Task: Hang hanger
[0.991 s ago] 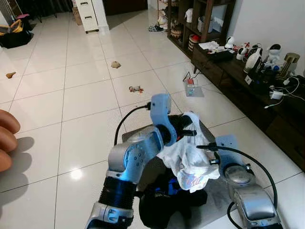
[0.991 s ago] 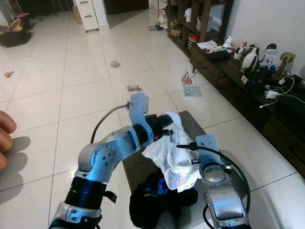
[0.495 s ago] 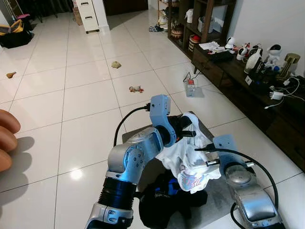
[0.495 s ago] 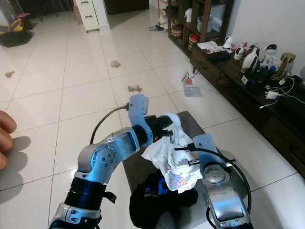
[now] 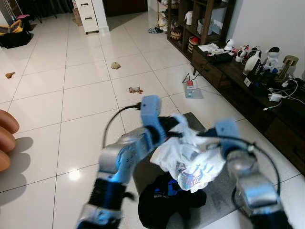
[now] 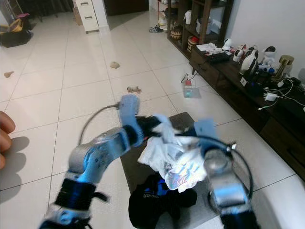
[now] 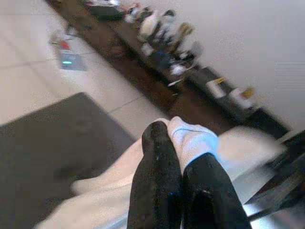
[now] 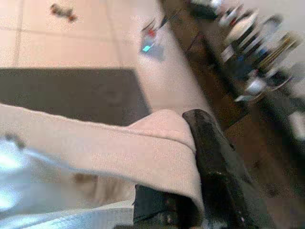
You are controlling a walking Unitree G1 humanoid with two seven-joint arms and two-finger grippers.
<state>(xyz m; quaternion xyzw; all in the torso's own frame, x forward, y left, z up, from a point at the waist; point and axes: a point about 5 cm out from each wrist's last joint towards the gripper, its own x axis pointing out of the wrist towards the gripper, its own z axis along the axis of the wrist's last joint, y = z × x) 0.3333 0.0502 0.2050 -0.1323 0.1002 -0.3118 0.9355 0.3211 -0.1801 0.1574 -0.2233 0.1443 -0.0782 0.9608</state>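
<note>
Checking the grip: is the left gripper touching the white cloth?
Touching. The left wrist view shows the left gripper with its fingers pinching the white cloth.

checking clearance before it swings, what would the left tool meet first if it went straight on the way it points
Apart from the white garment it already pinches, the left tool points towards the dark low cabinet along the wall; depth is unclear.

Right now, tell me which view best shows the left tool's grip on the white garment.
Left wrist view: the left tool is shut on a fold of the white garment. Both eye views blur that arm; the right wrist view shows the cloth, not this grip.
</note>
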